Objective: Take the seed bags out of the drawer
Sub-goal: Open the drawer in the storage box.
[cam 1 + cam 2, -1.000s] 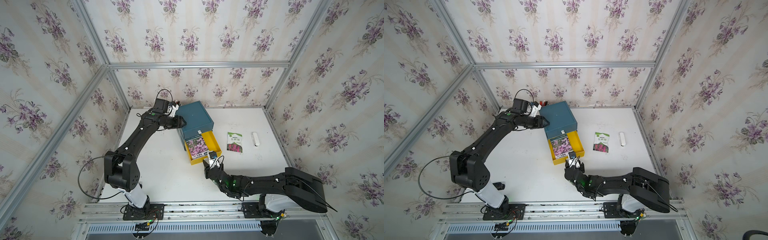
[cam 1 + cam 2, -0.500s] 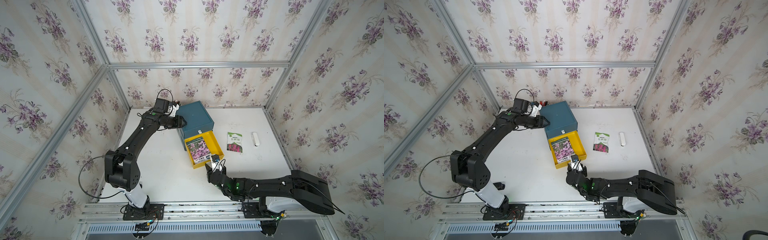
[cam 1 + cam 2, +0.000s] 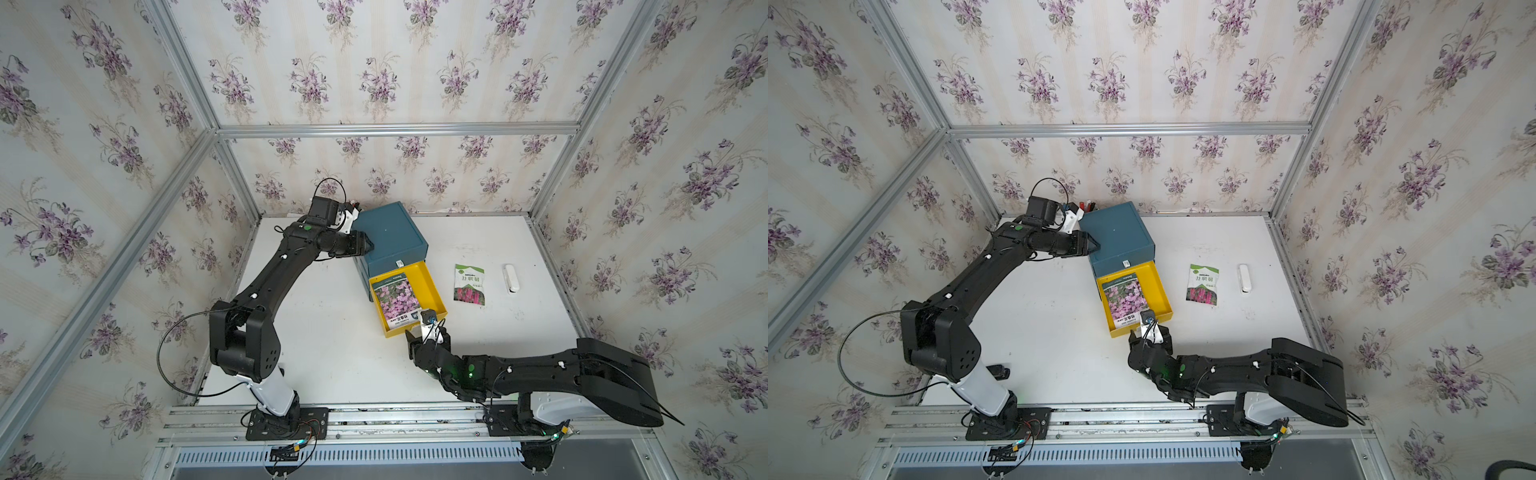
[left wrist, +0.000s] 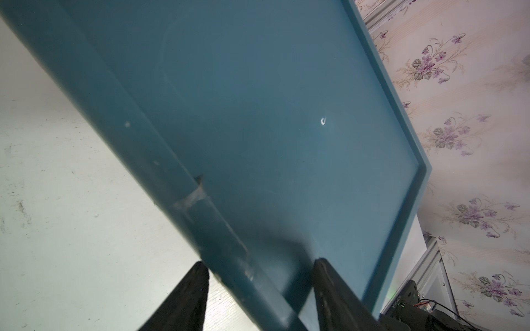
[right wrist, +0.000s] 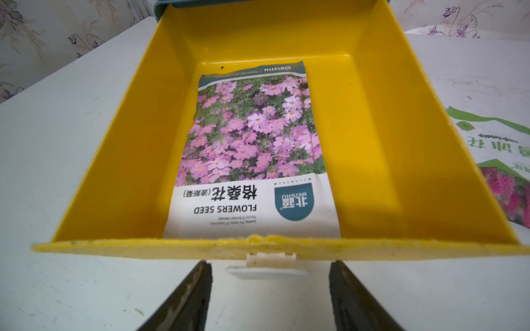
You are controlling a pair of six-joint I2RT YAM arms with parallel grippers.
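A teal drawer cabinet [image 3: 390,235] [image 3: 1117,237] stands at the back of the white table, its yellow drawer [image 3: 430,284] [image 5: 387,143] pulled out. One seed bag [image 3: 395,301] [image 3: 1123,300] [image 5: 252,149] with pink flowers lies flat inside the drawer. A second seed bag [image 3: 469,284] [image 3: 1202,284] [image 5: 504,172] lies on the table to the right. My right gripper [image 3: 426,334] [image 5: 270,265] is open just in front of the drawer's white handle [image 5: 271,259], not touching it. My left gripper [image 3: 368,245] [image 4: 261,263] is open astride the cabinet's [image 4: 258,114] left top edge.
A small white stick-shaped object [image 3: 511,278] [image 3: 1245,277] lies right of the loose bag. Red-tipped items [image 3: 1086,204] stand behind the cabinet by the back wall. Wallpapered walls with metal rails [image 3: 395,129] enclose the table on three sides.
The yellow drawer has slid further out toward the table's front. My right gripper drew back with it, then opened and let go of the handle. The left arm has held still.
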